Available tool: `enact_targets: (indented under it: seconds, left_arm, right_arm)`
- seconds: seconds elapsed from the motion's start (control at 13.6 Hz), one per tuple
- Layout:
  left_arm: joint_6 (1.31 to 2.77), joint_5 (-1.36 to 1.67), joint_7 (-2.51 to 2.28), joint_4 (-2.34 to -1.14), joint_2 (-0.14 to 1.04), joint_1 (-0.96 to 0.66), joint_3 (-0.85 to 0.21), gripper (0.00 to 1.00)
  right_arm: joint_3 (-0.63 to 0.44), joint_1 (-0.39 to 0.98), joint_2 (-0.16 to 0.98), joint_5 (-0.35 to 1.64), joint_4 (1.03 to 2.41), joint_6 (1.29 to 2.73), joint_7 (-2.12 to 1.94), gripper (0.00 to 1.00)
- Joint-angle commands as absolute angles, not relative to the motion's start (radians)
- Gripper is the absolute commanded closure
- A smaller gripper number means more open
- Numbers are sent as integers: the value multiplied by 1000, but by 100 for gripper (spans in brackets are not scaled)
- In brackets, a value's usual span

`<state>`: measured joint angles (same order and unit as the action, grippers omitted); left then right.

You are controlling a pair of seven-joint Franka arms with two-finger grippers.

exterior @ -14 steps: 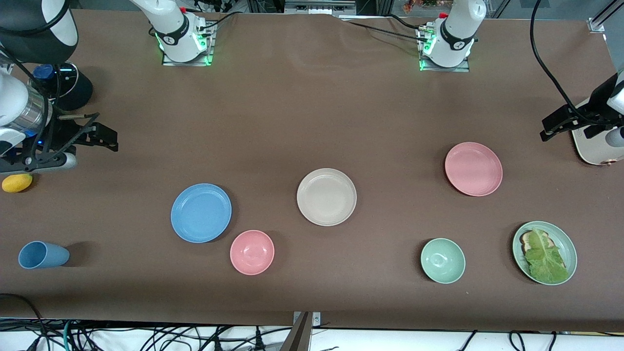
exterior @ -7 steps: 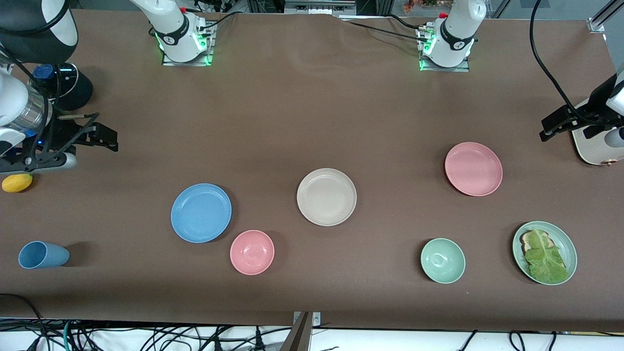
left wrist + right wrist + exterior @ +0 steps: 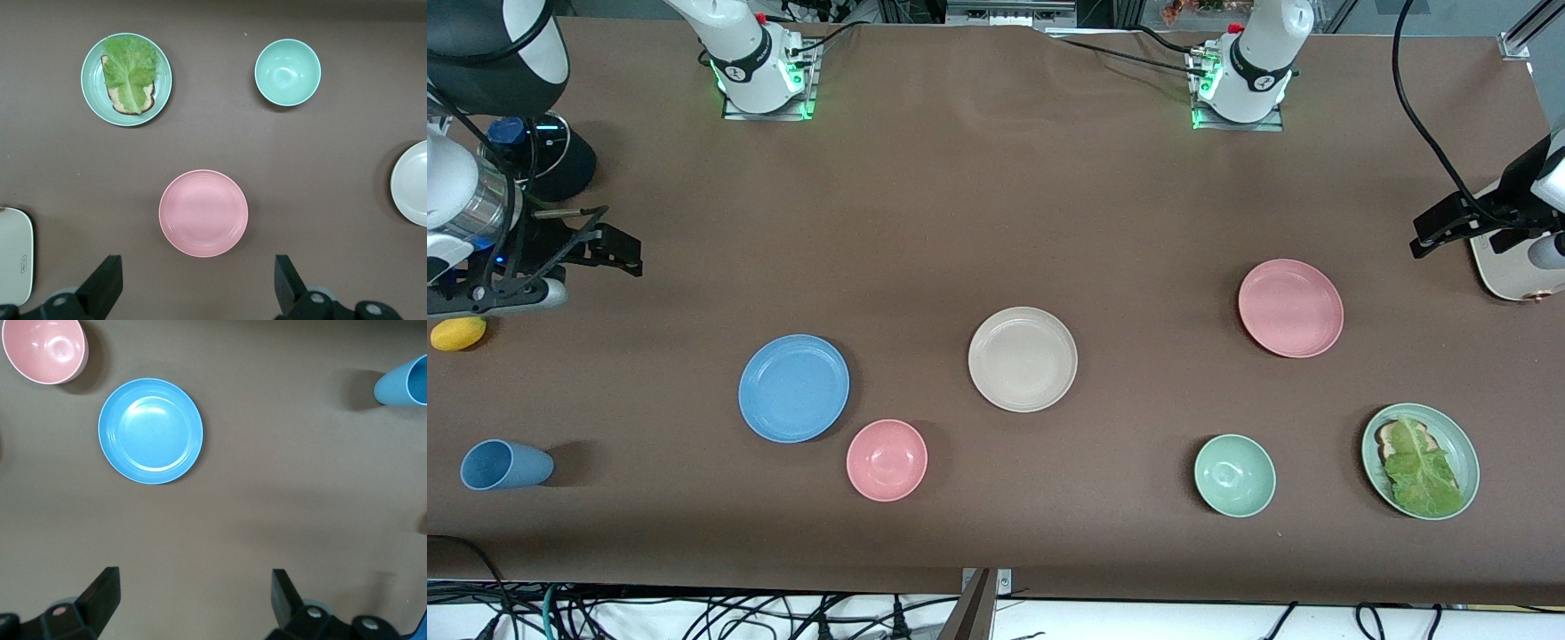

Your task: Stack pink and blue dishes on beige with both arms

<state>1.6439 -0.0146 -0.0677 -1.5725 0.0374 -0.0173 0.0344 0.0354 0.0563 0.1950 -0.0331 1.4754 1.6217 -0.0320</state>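
Observation:
The beige plate [image 3: 1023,359] lies mid-table. The blue plate [image 3: 793,388] lies beside it toward the right arm's end, and the pink plate [image 3: 1290,308] lies toward the left arm's end, a little farther from the front camera. All three lie flat, apart and bare. My right gripper [image 3: 618,240] hangs open over the table's right-arm end; in its wrist view [image 3: 193,587] the blue plate [image 3: 150,431] lies clear of the fingers. My left gripper [image 3: 1427,233] hangs open over the left-arm end; its wrist view [image 3: 197,280] shows the pink plate [image 3: 203,213] and the beige plate's edge [image 3: 412,183].
A pink bowl [image 3: 887,460] sits next to the blue plate, nearer the front camera. A blue cup [image 3: 505,464] lies on its side and a lemon [image 3: 458,333] rests at the right arm's end. A green bowl [image 3: 1234,476], a green plate with lettuce on toast [image 3: 1420,460] and a white tray [image 3: 1507,267] are at the left arm's end.

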Motion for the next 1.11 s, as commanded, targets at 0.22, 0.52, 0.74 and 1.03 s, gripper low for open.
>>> enact_targets:
  seconds: [0.22, 0.52, 0.74, 1.03]
  left_arm:
    - [1640, -6, -64, -1560, 37, -18, 31, 0]
    - [1640, -6, -63, -1559, 40, -18, 31, 0]
    - [1640, -6, -63, -1559, 40, -15, 31, 0]
    - [1640, -2, -61, -1560, 40, -15, 31, 0]
  right_arm:
    - [37, 55, 192, -23, 1466, 1620, -23, 0]
    - [37, 55, 192, -23, 1466, 1620, -25, 0]
    - [37, 55, 192, -23, 1466, 1620, -23, 0]
    - [37, 55, 192, -25, 1466, 1618, -25, 0]
